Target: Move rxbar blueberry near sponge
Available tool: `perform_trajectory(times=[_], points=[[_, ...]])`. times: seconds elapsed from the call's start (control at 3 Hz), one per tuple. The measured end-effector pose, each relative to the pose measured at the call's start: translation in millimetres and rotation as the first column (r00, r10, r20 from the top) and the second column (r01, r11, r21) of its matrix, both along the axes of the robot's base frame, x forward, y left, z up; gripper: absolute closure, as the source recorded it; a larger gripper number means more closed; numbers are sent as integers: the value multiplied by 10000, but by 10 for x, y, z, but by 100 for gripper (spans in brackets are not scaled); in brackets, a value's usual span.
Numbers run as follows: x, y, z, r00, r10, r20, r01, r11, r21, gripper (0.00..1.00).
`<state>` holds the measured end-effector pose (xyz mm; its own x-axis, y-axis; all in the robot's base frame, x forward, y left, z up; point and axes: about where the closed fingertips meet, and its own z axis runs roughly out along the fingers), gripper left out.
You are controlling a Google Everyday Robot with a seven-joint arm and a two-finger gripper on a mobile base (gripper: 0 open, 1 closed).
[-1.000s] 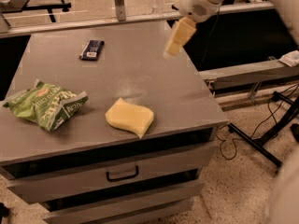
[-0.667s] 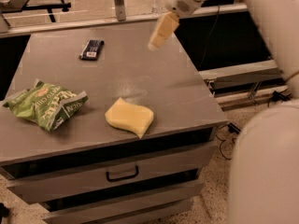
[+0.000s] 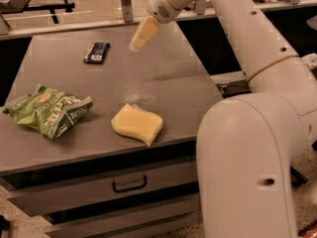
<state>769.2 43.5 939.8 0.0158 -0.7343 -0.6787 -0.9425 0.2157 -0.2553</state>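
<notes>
The rxbar blueberry (image 3: 97, 52) lies flat on the far left part of the grey table top, dark navy with a white patch. The sponge (image 3: 137, 124), a pale yellow foam block, lies near the table's front edge at the middle. My gripper (image 3: 134, 46) hangs above the far middle of the table, to the right of the bar and apart from it, with pale yellow fingers (image 3: 143, 32) pointing down-left. It holds nothing that I can see.
A green chip bag (image 3: 49, 110) lies at the front left of the table (image 3: 178, 90). My white arm (image 3: 257, 123) fills the right side of the view. Drawers (image 3: 129, 185) sit under the table top. Benches stand behind.
My gripper has moved left across the far side of the table, toward the bar. The arm has swung in and now fills the right of the view. The objects have not moved.
</notes>
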Motion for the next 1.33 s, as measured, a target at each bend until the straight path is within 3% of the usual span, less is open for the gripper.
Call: perform_trajectory(times=[0.67,1.33], points=[[238,780,-311,9960,888,-83,-882,9942,623,0],[386,1201,-653,9933,1052,-482,-1022,9929,603,0]])
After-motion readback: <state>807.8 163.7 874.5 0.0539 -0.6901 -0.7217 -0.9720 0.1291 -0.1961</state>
